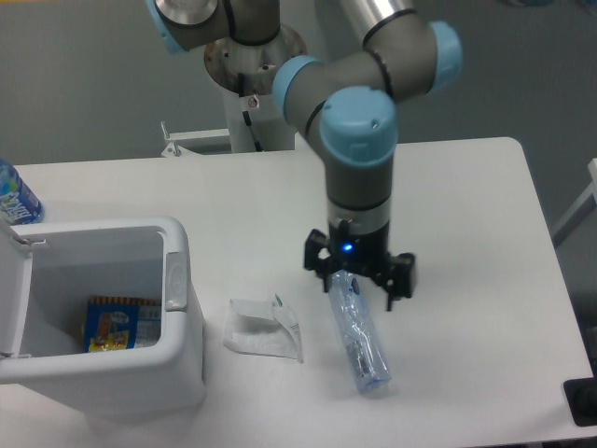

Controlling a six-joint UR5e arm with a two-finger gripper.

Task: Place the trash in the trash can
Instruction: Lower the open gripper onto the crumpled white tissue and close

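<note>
Hand (358, 280) hangs with fingers spread wide over the cap end of the clear bottle (359, 341). On the table (466, 233), the trash can (103, 317) sits left; the white wrapper (263, 329) lies between.

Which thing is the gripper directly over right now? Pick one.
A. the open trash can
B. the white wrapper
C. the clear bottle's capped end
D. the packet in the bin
C: the gripper hangs open over the upper end of the clear bottle, well right of the wrapper.
</note>
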